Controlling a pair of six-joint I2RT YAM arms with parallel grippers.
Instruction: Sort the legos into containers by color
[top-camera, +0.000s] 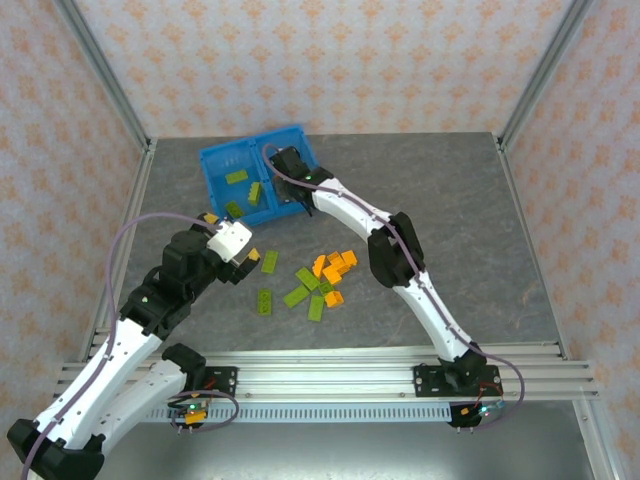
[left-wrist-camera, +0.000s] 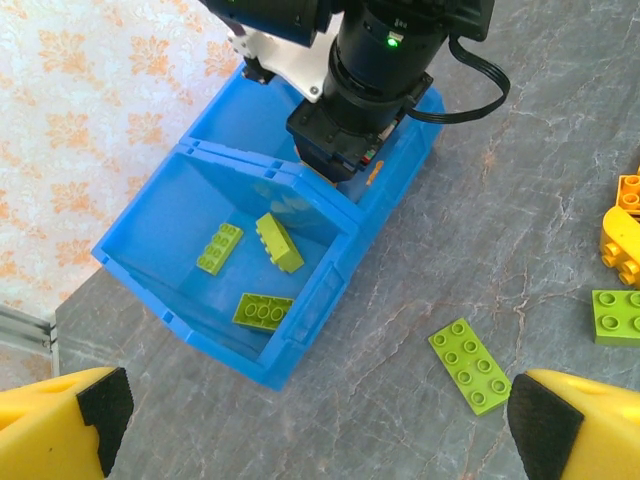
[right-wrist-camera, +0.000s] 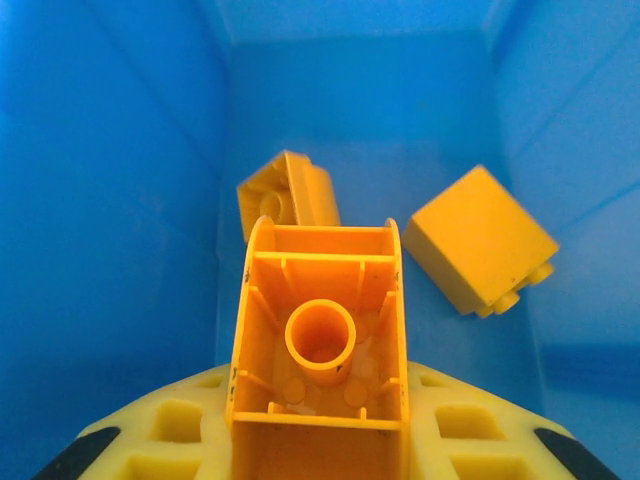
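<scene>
The containers are two compartments of one blue bin (top-camera: 215, 160). Three green legos (left-wrist-camera: 262, 311) lie in the compartment nearest my left gripper. My right gripper (right-wrist-camera: 320, 425) hangs inside the other compartment (right-wrist-camera: 110, 200), shut on an orange lego (right-wrist-camera: 320, 330) with its hollow underside toward the camera. Two more orange legos (right-wrist-camera: 480, 240) rest on that floor. My left gripper (left-wrist-camera: 315, 435) is open above the bare table just in front of the bin (left-wrist-camera: 330, 290), with nothing between its fingers. A flat green lego (left-wrist-camera: 470, 365) lies near its right finger.
A loose pile of green and orange legos (top-camera: 322, 280) sits mid-table, right of my left gripper (top-camera: 232, 240). A green one (top-camera: 264, 300) lies apart at its left. The right arm (top-camera: 350, 210) reaches across from the right to the bin. Patterned walls close in the table.
</scene>
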